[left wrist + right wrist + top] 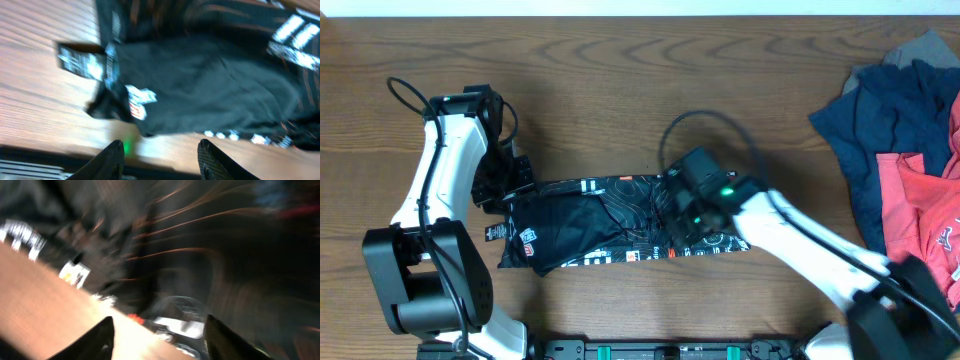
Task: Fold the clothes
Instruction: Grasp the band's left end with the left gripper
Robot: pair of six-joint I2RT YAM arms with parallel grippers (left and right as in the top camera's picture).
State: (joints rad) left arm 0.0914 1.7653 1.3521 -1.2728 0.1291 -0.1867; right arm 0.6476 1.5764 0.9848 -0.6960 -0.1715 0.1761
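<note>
Black jersey point(610, 222) in a long strip at the middle of the table point(620, 80). Left gripper point(160, 157) fingers parted, empty, at its left end; right gripper point(160, 337) spread wide over its right part, contact unclear.

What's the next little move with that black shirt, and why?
Likely lower the left gripper and pinch the black shirt near its left end, to fold it rightward. The shirt lies as a long strip, and the left gripper is open too.
</note>
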